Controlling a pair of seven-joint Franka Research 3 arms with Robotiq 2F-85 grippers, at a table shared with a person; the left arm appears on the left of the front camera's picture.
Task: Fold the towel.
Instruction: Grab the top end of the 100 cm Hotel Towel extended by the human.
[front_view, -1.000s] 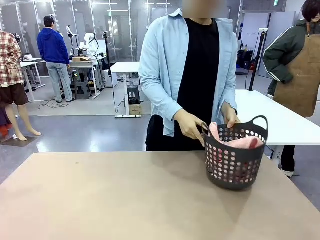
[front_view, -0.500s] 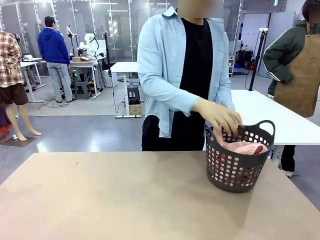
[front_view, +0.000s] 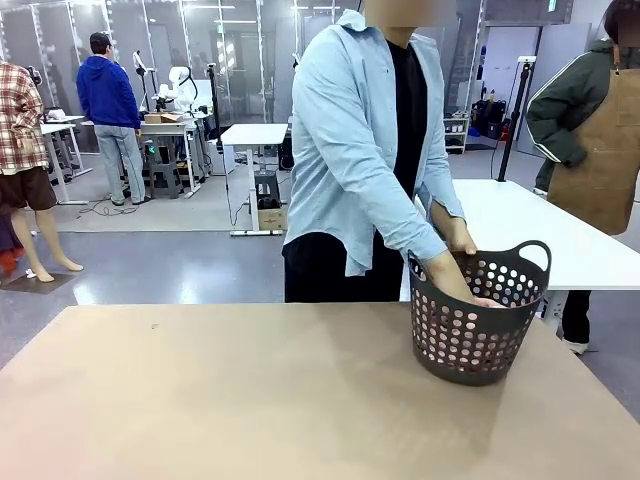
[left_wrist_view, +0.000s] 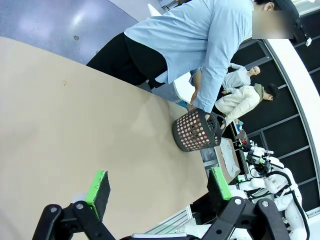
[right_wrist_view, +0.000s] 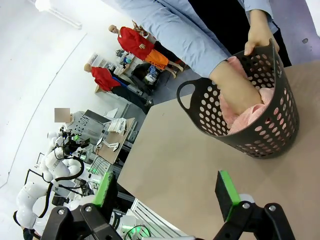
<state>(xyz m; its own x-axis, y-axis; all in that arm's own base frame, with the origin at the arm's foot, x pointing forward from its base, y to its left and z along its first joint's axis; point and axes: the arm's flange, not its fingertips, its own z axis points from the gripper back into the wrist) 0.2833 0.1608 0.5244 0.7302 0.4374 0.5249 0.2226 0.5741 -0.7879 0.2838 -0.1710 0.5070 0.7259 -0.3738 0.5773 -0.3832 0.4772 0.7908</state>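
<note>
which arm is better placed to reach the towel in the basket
Right, likely. The basket holding the towel stands on the robot's right side of the table and looks nearer to the open right claw than to the open left claw. A person's arm is in it, so wait.

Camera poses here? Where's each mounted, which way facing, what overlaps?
Front: fixed on the robot's side between the arms, looking across the table at the person; one hand holds the basket rim, the other reaches inside.
Left wrist: on the left arm, looking along the open left gripper across the table to the basket.
Right wrist: on the right arm, open right gripper at bottom, basket close, towel inside.
Shared: basket and person in all three.
</note>
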